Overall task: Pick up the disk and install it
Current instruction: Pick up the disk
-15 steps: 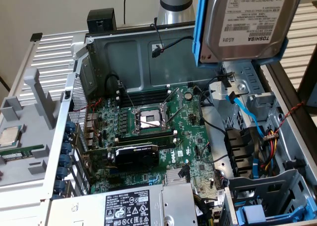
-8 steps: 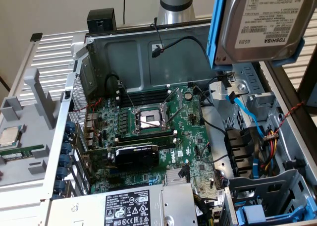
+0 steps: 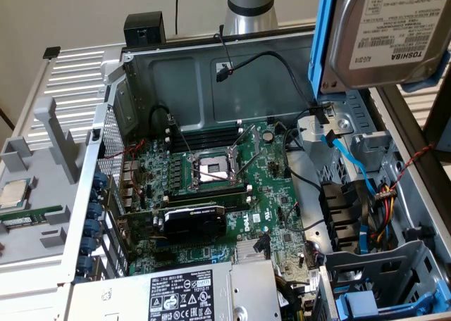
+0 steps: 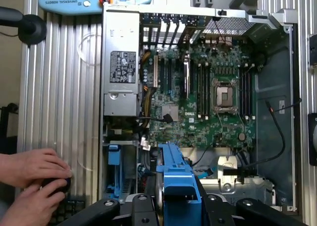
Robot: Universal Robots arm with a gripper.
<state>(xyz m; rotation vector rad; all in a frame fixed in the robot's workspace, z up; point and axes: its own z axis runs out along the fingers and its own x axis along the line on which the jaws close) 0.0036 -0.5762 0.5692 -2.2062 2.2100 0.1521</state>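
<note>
Looking at an open Dell tower case laid flat on a ribbed metal table. Found the disk way up at the exterior view's right, hanging in the air above the drive-bay end of the case, clear of everything below. Tilted, with the Toshiba label turned outward and upside down, blue carrier along one edge. Clamped in the gripper: from the wrist view, seeing black fingers pressed in on either side of that carrier, closed partway and gripping, with the drive edge-on between them. Not seated in any bay yet.

Down in the case: green motherboard with an open CPU socket, plus a black expansion card just beside it. Grey power supply with a black-and-white sticker at the near end in the exterior view. Blue SATA cable snaking across the metal drive cage under the disk, and blue plastic rails in the bay at the exterior view's lower right. Outside the case, on the exterior view's left, noticed a loose CPU chip and a RAM stick parked on a grey tray. Also caught a person's two hands off beside the table in the wrist view, resting on something dark, well apart from the gripper.
</note>
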